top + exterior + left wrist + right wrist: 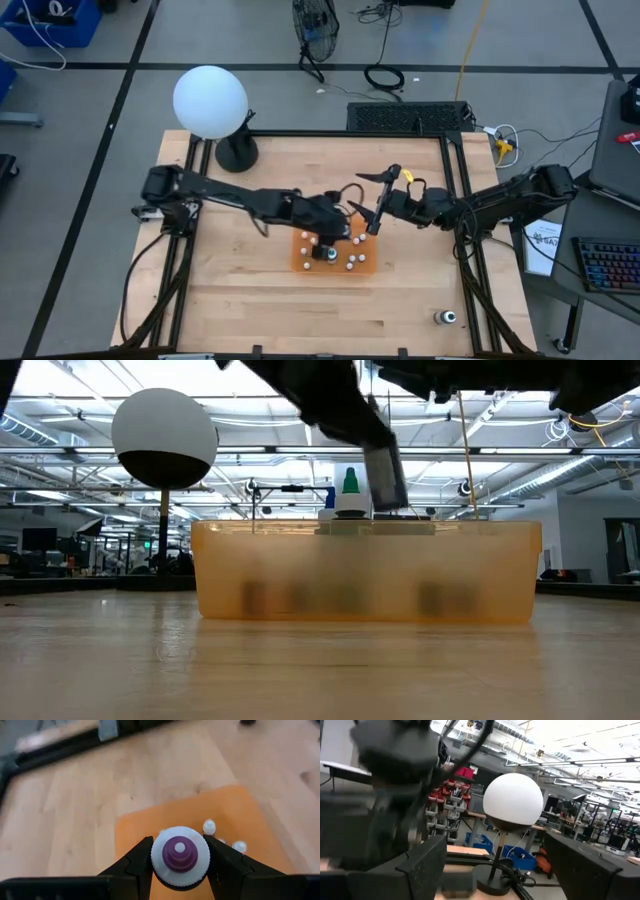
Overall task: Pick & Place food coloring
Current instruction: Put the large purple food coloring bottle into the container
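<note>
Placing step. The left gripper (179,865) hangs over the orange tray (366,268) near the table's centre, its fingers clamped on a purple-capped food coloring bottle (180,856). Other bottles (352,262) stand inside the tray; one more (447,318) sits near the table's front right corner. The right gripper (380,200) waits above the tray's far edge, fingers apart and empty. Next: probably lowering the bottle into a free spot, then releasing.

- The left arm reaches in from the table's left edge — its left gripper (328,240) hangs above the middle, fingers (137,865) clamped on a purple-capped food coloring bottle (180,855).
- The right arm stretches in from the right — its right gripper (385,195) is raised, fingers (425,860) spread wide.
</note>
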Controlling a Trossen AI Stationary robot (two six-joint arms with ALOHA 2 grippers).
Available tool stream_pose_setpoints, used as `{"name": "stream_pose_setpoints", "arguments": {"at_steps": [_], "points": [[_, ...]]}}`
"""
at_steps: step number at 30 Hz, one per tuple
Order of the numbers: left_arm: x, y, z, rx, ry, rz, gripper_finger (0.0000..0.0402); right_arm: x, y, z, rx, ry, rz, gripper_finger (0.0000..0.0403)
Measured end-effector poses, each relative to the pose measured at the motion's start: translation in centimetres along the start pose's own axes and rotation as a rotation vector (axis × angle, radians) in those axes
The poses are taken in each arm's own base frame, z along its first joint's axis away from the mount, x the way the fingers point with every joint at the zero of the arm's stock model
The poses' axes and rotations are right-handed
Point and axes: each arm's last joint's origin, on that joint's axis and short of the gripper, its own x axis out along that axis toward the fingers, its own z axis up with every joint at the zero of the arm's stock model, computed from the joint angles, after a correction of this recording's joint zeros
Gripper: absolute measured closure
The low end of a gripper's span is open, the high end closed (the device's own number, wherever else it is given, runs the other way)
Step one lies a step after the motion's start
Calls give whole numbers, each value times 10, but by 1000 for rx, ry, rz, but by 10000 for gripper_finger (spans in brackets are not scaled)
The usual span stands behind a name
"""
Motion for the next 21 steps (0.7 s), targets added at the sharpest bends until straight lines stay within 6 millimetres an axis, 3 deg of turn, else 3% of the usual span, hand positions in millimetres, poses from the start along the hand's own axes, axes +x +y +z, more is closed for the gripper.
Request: {"name": "stream_pose_setpoints", "arguments": {"at_steps": [8,21], "points": [[31,6,-17,-64,66,5,253,-1,1,-3,-28,21,9,85],[36,19,-37,-136,105,29,253,-1,1,-4,-35,31,18,85]]}}
